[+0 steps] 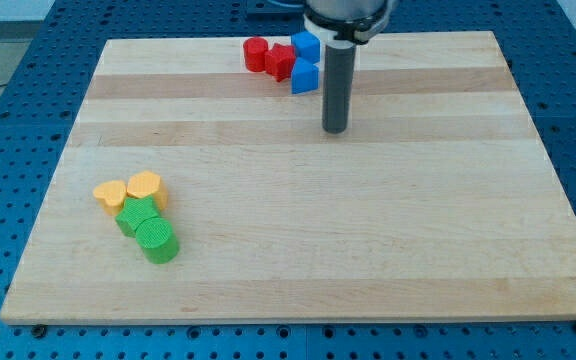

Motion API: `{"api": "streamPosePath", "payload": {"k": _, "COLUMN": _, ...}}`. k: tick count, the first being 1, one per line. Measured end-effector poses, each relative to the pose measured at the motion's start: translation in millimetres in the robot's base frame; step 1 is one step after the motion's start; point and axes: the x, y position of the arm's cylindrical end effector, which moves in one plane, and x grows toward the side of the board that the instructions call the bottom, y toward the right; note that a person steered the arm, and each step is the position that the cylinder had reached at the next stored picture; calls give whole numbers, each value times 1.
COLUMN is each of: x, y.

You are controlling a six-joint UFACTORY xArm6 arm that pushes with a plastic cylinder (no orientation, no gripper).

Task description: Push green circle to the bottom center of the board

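Note:
The green circle (pixel 157 240) lies near the board's lower left, touching a second green block (pixel 134 217) just up and left of it. Two yellow blocks (pixel 111 194) (pixel 145 187) sit right above the green pair. My tip (pixel 335 129) is the lower end of the dark rod, at the board's upper middle, far to the upper right of the green circle and touching no block.
Two red blocks (pixel 257 53) (pixel 280 62) and two blue blocks (pixel 306 46) (pixel 304 78) cluster at the view's top, just left of the rod. The wooden board (pixel 368 250) lies on a blue perforated table.

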Motion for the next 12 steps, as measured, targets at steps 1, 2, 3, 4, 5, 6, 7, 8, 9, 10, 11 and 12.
{"api": "streamPosePath", "payload": {"k": 1, "x": -11, "y": -67}}
{"api": "streamPosePath", "payload": {"k": 2, "x": -52, "y": -101}}
{"api": "streamPosePath", "payload": {"k": 3, "x": -27, "y": -175}}
{"api": "streamPosePath", "payload": {"k": 4, "x": 18, "y": -298}}
{"api": "streamPosePath", "payload": {"k": 5, "x": 39, "y": -331}}
{"api": "streamPosePath", "payload": {"k": 6, "x": 119, "y": -272}}
{"api": "streamPosePath", "payload": {"k": 7, "x": 177, "y": -254}}
{"api": "streamPosePath", "payload": {"k": 8, "x": 187, "y": -199}}
{"api": "streamPosePath", "payload": {"k": 9, "x": 152, "y": -191}}
{"api": "streamPosePath", "payload": {"k": 10, "x": 161, "y": -149}}
{"api": "streamPosePath", "payload": {"k": 11, "x": 174, "y": -119}}
{"api": "streamPosePath", "payload": {"k": 12, "x": 148, "y": -156}}
